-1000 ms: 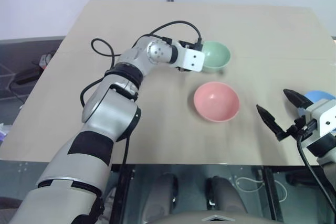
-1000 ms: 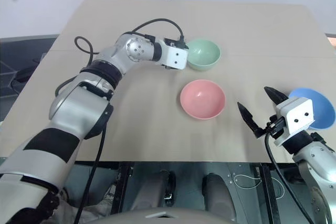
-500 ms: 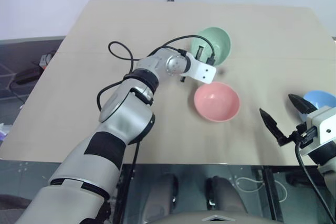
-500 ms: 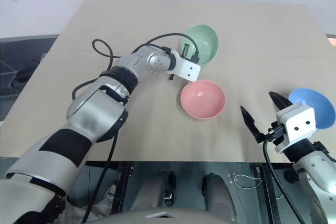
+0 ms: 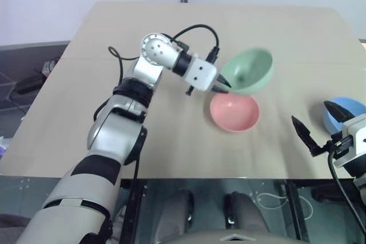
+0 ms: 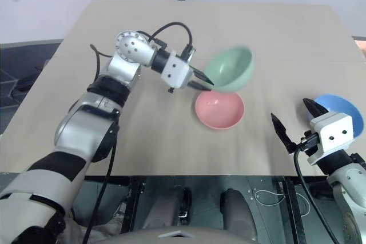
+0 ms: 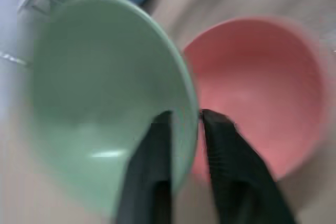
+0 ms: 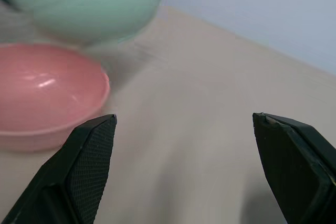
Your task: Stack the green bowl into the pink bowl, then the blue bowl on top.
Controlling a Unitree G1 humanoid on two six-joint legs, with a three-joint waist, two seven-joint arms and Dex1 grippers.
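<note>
Above the pink bowl point(image 5: 234, 112), your left gripper point(image 5: 222, 84) pinches the tilted green bowl point(image 5: 247, 71) by its rim.
Your right gripper point(image 5: 323, 124) waits near-right, jaws wide, beside the blue bowl point(image 5: 345, 108).

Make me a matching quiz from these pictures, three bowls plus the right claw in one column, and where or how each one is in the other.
Things:
1. green bowl
2. pink bowl
3. blue bowl
4. right claw

States:
A. resting on the table, empty
B. open, holding nothing
C. lifted and tilted, rim pinched by the left claw
D. on the table just behind the right claw

Pairs: 1-C, 2-A, 3-D, 4-B
</note>
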